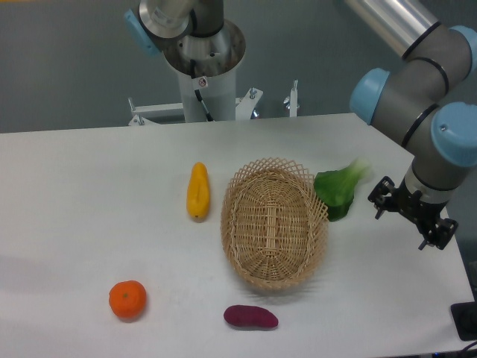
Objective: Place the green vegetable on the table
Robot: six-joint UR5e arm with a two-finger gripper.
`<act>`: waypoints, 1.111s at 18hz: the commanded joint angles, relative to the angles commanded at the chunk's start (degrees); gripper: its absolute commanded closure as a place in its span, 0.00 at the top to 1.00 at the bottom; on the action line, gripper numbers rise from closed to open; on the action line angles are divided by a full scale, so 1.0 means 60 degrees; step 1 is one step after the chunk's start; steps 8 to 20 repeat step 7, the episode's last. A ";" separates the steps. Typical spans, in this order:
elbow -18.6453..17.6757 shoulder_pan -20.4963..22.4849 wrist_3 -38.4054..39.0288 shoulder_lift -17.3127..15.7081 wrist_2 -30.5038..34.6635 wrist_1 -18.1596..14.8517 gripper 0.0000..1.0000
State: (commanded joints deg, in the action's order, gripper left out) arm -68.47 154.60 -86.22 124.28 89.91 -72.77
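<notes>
Green vegetable point(339, 191) lay on the white desk point(89, 194), touching the wicker basket point(273, 224) on its right. My fingers point(414, 212) were beside it, farther right, holding nothing; their spread I couldn't tell. Its stalk pointed up-right.

No legible text, labels, brands, numbers or signs anywhere in view

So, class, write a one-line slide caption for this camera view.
Green vegetable lying on the table beside the wicker basket, end effector nearby.
</notes>
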 joint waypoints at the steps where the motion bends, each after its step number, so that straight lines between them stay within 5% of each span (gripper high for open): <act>1: 0.0000 0.0000 0.0000 0.0000 0.0000 0.0015 1.00; 20: -0.0015 -0.0088 0.0029 0.0000 0.0029 0.0029 1.00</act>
